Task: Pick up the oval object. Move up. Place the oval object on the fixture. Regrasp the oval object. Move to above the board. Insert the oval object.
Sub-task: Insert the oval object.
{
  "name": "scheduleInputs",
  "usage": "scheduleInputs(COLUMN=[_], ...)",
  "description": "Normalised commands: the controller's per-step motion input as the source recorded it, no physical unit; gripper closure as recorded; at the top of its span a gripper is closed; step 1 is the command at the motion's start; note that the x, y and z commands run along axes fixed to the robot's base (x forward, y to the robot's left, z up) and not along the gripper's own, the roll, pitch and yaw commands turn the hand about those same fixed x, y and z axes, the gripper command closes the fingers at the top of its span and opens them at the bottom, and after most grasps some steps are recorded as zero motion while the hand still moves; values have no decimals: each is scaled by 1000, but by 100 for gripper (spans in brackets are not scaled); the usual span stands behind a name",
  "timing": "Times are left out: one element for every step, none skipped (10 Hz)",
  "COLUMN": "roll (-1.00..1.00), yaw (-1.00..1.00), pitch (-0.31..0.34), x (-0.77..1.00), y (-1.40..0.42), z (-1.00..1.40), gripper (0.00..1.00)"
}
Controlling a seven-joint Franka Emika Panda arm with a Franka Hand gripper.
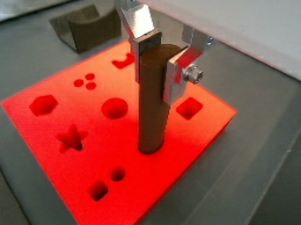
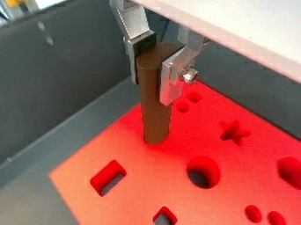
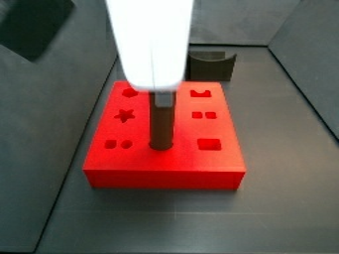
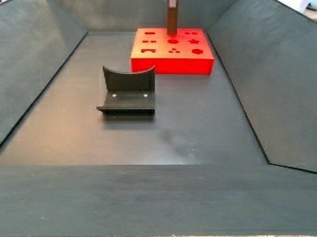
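The gripper point(image 1: 159, 54) stands over the middle of an edge row of the board point(image 1: 70, 101), its two silver fingers point(image 1: 143, 28) closed on the upper end of the oval object point(image 1: 153, 101), which hangs upright as a dark brown rod with its lower end meeting the red surface; whether that end sits in a hole or only touches the top face cannot be told. In a side view the oval object point(image 3: 161, 124) sits at the middle of the near row of the board point(image 3: 166, 164), with cut-outs on either side and a strip of red between it and the near edge. The board lies in the upper middle of a side view point(image 4: 186, 63), close to the far wall of the grey bin, with open floor to its left, right and front. The fixture point(image 4: 126, 91) stands well apart from the board, left of centre in that view, and bare dark floor fills the lower half of the frame. In a side view the fixture point(image 3: 212, 64) is behind the board, at the upper right.
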Motion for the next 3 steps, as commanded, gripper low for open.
scheduleInputs(roll=[0, -44, 0], yaw=[0, 0, 0], pitch=[144, 20, 0], x=[200, 54, 0], y=[83, 51, 0], z=[-486, -134, 0], gripper=[100, 100, 100])
